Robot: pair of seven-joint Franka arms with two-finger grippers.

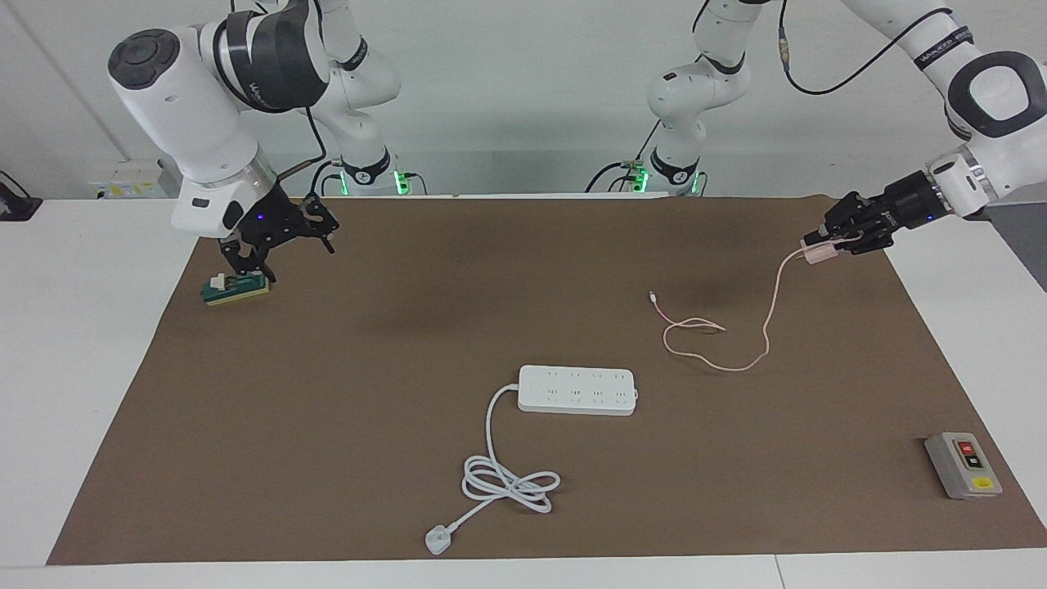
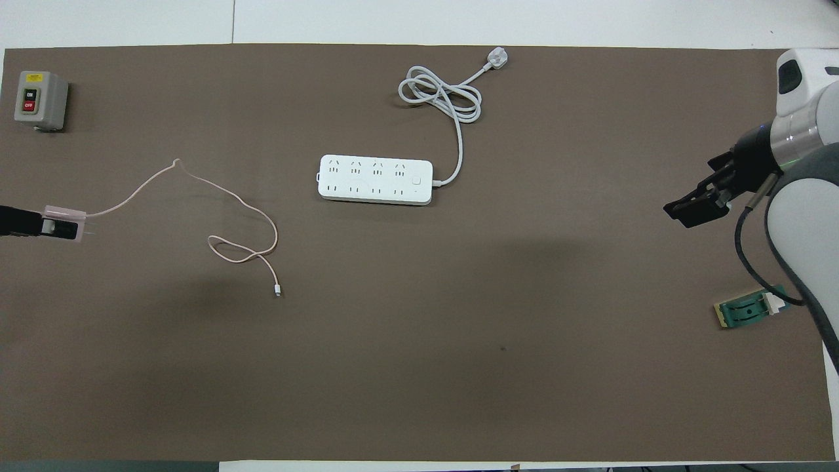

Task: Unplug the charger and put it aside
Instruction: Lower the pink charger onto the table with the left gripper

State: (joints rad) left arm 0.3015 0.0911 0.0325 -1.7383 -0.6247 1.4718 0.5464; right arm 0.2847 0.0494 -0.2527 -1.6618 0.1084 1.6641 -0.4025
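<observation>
Pinching the light, rigid charger (image 1: 819,254) by its cube body, the left gripper (image 1: 830,244) held fingers closed on it, its limp cable (image 1: 740,327) trailing toward seven o'clock; the right gripper (image 1: 249,266), fingers open, waited.

Power strip (image 1: 577,390), switch box (image 1: 963,465), green block (image 1: 236,289)

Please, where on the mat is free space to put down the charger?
The left claw holds the charger above bare mat at its own end, left of the cable's loops. It is mostly bare around the power strip.
</observation>
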